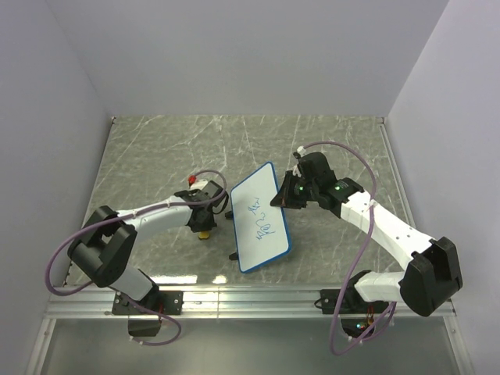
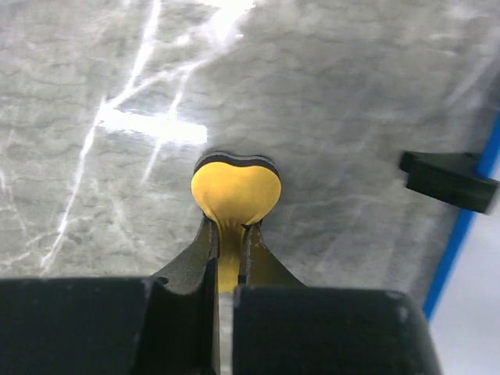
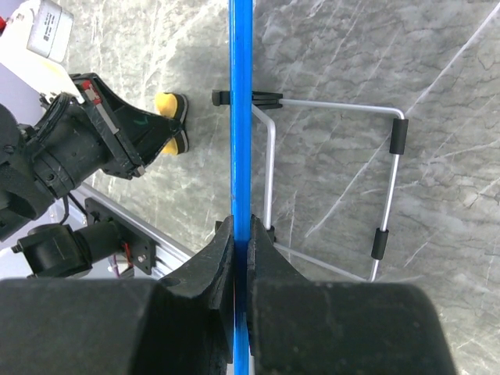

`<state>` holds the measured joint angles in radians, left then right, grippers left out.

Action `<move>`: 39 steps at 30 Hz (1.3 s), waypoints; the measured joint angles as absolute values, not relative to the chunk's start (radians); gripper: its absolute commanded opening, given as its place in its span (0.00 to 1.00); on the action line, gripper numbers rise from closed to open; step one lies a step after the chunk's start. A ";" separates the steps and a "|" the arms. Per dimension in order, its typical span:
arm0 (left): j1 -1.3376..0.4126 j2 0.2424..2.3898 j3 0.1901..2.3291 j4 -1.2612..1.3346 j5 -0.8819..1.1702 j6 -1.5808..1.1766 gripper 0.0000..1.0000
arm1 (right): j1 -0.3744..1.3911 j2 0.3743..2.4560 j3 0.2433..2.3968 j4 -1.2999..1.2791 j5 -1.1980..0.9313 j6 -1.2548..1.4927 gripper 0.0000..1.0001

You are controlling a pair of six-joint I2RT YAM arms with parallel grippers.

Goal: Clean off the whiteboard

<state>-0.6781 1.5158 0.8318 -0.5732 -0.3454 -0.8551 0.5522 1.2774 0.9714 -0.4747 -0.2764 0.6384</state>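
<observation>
The whiteboard point(image 1: 260, 219), white with a blue frame and blue scribbles, stands tilted in the middle of the table. My right gripper point(image 1: 283, 195) is shut on its upper right edge; in the right wrist view the jaws clamp the blue frame point(image 3: 241, 117) edge-on. My left gripper point(image 1: 205, 223) is shut on the yellow eraser point(image 2: 234, 190), squeezing it, with its dark end on the table just left of the board. The eraser also shows in the right wrist view point(image 3: 172, 133). A black foot point(image 2: 449, 180) and blue frame edge point(image 2: 465, 226) show at the right of the left wrist view.
The board's wire stand point(image 3: 336, 187) with black sleeves rests on the grey marble table point(image 1: 156, 156) behind the board. Walls close in the sides and back. A metal rail point(image 1: 250, 301) runs along the near edge.
</observation>
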 measured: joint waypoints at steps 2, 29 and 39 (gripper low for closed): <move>-0.680 1.516 0.846 -0.574 -0.334 -0.847 0.00 | 0.552 1.277 0.970 -0.472 -0.278 0.639 0.00; -0.759 1.635 1.226 -0.361 0.225 -0.688 0.01 | 0.501 1.344 0.971 -0.405 -0.271 0.638 0.00; -0.650 1.673 1.134 -0.186 0.271 -0.693 0.00 | 0.500 1.301 0.913 -0.367 -0.268 0.654 0.00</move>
